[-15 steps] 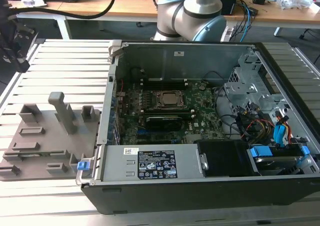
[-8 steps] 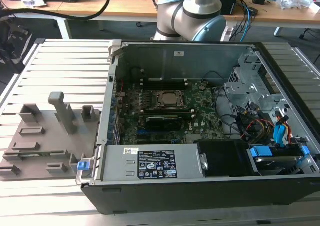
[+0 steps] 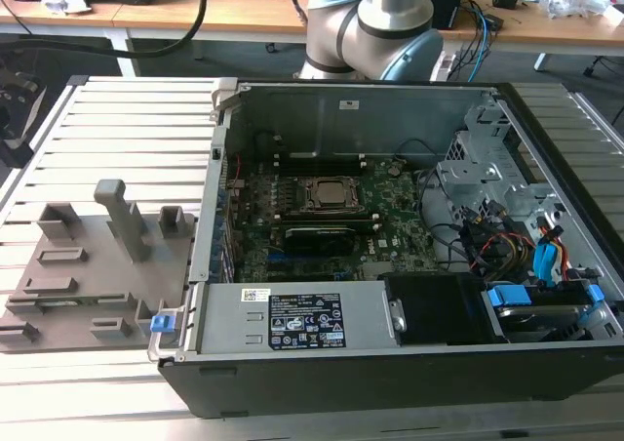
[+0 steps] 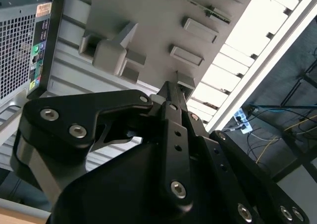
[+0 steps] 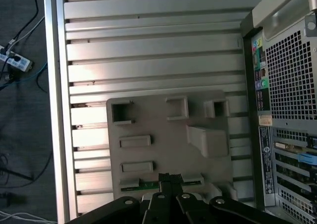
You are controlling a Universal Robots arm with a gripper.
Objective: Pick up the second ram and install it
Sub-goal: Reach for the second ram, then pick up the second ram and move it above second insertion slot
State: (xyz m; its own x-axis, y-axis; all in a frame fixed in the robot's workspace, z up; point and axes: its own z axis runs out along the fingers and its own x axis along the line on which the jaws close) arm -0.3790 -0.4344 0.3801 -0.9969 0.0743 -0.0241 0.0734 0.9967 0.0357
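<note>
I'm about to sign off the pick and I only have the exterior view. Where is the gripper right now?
Observer: In the first wrist view the gripper hangs above the grey fixture tray, which lies beside the computer case.
Operator: Is the second ram in that tray?
Observer: Yes. The second ram, a thin green stick, sits in a slot at the tray's edge and appears close to the gripper's tip in that picture.
Operator: And the jaws?
Observer: They look shut.
</note>
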